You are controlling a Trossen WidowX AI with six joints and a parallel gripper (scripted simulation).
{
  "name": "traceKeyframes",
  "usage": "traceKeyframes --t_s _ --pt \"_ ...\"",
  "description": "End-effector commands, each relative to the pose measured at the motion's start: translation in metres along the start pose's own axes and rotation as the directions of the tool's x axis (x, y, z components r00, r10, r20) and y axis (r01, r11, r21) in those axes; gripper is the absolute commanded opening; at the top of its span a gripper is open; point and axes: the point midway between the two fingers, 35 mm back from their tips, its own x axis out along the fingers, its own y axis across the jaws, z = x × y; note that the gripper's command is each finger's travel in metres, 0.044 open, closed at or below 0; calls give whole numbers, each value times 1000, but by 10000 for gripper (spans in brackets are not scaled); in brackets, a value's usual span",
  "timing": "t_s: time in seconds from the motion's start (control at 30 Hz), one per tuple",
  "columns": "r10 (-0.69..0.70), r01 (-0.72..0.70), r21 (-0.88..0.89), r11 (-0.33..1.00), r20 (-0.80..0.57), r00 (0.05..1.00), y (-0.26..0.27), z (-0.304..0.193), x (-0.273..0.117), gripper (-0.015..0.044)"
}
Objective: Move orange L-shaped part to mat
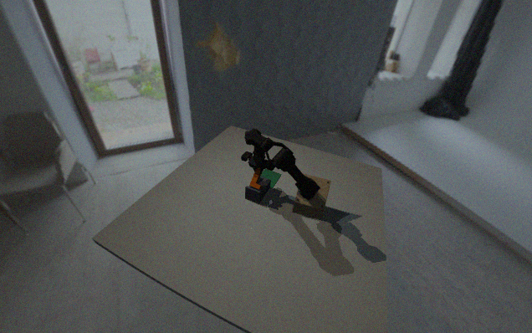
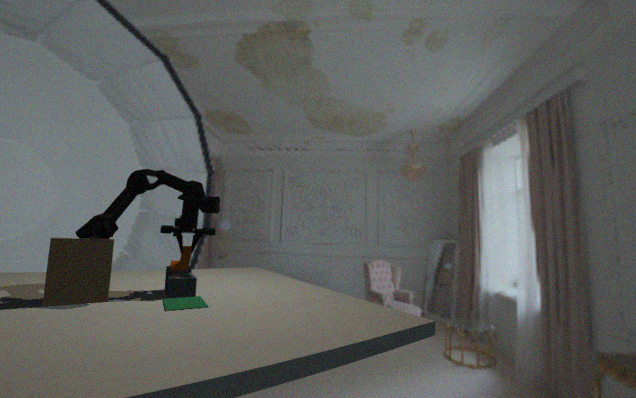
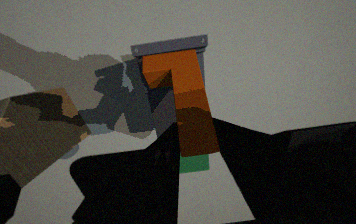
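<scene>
The orange L-shaped part (image 1: 254, 181) (image 2: 185, 258) (image 3: 187, 75) is pinched by its straight end in my gripper (image 1: 258, 169) (image 2: 186, 251) (image 3: 193, 124). It is steeply tilted, with its L-shaped end lowest, over the grey tray (image 1: 253, 195) (image 2: 181, 286) (image 3: 170, 45). The part looks raised out of the pocket; whether its lowest edge is fully clear of the tray top I cannot tell. In the wrist view the part hides most of the pocket. The green mat (image 1: 273, 177) (image 2: 185, 304) (image 3: 195, 163) lies beside the tray.
The arm's base stands on a wooden block (image 1: 324, 189) (image 2: 79, 272) on the table (image 1: 201, 234) (image 2: 280, 320), on the same side as the shadows. The tray wall stands higher than the thin mat. Dark arm shadows fall across the table beside the tray.
</scene>
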Motion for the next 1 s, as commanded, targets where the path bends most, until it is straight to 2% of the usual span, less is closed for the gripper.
traceKeyframes --t_s 0.0,0.4,0.97 --pt "-8 8 -10 1000 -8 1000 -2 0 -9 0" --pt "-8 8 -10 1000 -8 1000 -2 -4 -14 0" --pt "-9 9 -10 1000 -14 1000 8 -91 -12 0"
